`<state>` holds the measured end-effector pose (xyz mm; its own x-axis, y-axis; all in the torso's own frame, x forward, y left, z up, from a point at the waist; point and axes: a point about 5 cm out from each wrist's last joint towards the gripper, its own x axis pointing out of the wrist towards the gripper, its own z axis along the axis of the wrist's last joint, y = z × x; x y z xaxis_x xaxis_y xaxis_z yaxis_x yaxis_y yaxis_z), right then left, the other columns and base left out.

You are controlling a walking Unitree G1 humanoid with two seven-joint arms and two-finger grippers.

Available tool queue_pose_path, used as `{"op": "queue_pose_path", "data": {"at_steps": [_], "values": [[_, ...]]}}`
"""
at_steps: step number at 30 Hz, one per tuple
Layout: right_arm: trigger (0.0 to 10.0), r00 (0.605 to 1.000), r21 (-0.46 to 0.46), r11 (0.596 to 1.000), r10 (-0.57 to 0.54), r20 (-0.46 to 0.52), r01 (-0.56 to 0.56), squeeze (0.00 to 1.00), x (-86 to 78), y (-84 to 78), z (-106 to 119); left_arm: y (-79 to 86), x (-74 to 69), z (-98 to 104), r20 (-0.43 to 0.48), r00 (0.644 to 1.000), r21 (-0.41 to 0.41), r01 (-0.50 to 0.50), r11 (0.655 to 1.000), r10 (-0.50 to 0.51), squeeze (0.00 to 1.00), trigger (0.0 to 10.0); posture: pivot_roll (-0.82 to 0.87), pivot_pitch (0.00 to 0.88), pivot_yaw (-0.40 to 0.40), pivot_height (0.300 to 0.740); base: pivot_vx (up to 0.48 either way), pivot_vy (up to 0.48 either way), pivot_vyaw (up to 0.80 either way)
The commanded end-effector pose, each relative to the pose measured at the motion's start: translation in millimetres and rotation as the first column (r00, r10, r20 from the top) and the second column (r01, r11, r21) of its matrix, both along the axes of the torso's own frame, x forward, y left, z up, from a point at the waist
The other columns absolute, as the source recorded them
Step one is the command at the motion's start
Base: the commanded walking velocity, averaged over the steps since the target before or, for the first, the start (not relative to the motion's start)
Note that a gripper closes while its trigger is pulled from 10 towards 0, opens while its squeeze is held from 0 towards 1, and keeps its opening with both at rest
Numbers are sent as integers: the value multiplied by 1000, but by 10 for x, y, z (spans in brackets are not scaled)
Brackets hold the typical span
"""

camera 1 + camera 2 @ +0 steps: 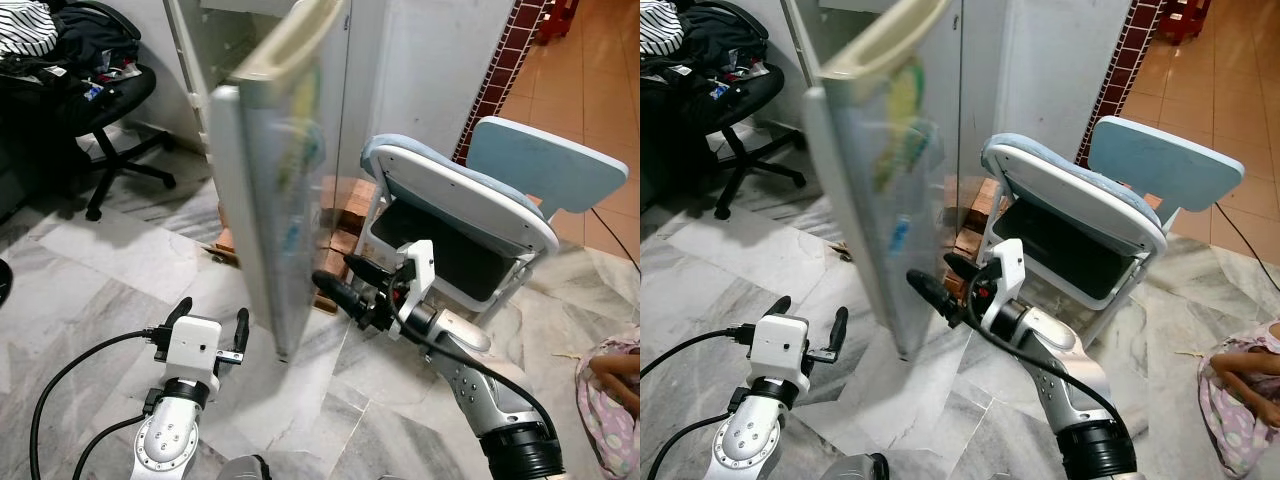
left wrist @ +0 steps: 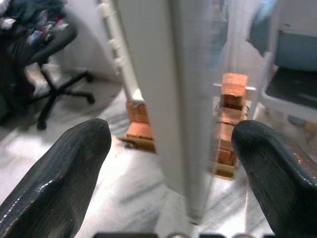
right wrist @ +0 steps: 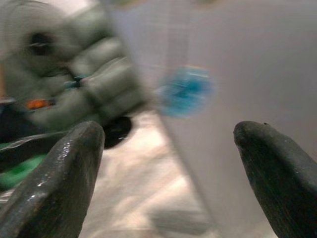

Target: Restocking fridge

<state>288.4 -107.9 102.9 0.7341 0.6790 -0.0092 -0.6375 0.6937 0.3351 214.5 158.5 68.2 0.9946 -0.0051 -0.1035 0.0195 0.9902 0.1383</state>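
The white fridge door point(image 1: 275, 200) stands ajar, edge-on to me and blurred, with stickers on its outer face. My right gripper point(image 1: 335, 272) is open, its fingers reaching toward the lower part of that face on the door's right side. In the right wrist view the door face point(image 3: 237, 74) with a blue sticker point(image 3: 185, 91) lies just beyond the fingertips. My left gripper point(image 1: 212, 310) is open and empty, low on the door's left. In the left wrist view the door's edge point(image 2: 183, 99) stands between the spread fingers, a little way off.
A light blue folding chair point(image 1: 480, 210) stands close on the right of the fridge. Red bricks point(image 1: 345, 215) prop the fridge base. A black office chair point(image 1: 90, 90) piled with clothes is at the far left. A person point(image 1: 610, 385) sits on the marble floor at the lower right.
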Motion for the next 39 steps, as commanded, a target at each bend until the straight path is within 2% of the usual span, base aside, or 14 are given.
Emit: {"op": "queue_pose_path", "data": {"at_steps": [1,3,5,9,13,15,17,25,30,31,33,35,39], "values": [[10000,995,-13,995,-95,20,95,0,33,-74,12,61,8,63,31,999,24,-21,999,20,0,10000,47,120,11,740,0,0,0],[10000,980,-40,980,-193,55,195,0,68,-143,25,91,22,91,50,998,37,-42,998,40,0,10000,47,120,11,740,0,0,0],[10000,967,-63,967,-240,80,246,0,84,-176,27,114,30,96,49,997,33,-67,997,65,0,10000,47,120,11,740,0,0,0],[10000,914,-113,910,-384,133,399,0,112,-243,25,136,79,114,59,997,59,-61,996,57,0,10000,39,117,8,740,0,0,0],[10000,889,-139,880,-435,146,454,0,106,-253,34,176,139,154,70,996,70,-67,995,62,0,10000,29,125,13,740,0,439,0],[10000,868,-171,852,-476,140,494,0,109,-280,-11,221,155,165,79,994,86,-84,993,78,0,10000,20,126,21,740,0,480,0],[10000,851,-158,837,-507,140,524,0,119,-287,-9,260,165,185,85,992,81,-97,992,90,0,10000,21,125,32,740,0,480,-688],[10000,836,-149,825,-521,172,545,0,172,-268,42,245,216,226,103,993,102,-59,993,49,0,10000,13,119,30,740,0,480,-800],[10000,821,-161,807,-547,160,569,0,157,-276,-13,293,186,195,95,991,86,-98,991,89,0,10000,16,128,37,740,0,480,-273],[10000,818,-177,799,-553,157,574,0,134,-290,-52,330,163,203,115,985,101,-142,985,130,0,10000,15,125,41,740,0,480,0],[10000,816,-182,795,-557,156,578,0,122,-302,-64,358,152,217,129,979,106,-169,980,155,0,10000,15,122,43,740,0,480,0],[10000,809,-182,789,-565,161,587,0,117,-332,-59,372,163,227,120,979,78,-174,982,164,0,10000,20,123,46,740,0,480,0],[10000,796,-205,769,-586,155,606,0,117,-410,-91,398,219,277,146,977,80,-168,982,156,0,10000,11,127,36,740,0,480,-600]]}}
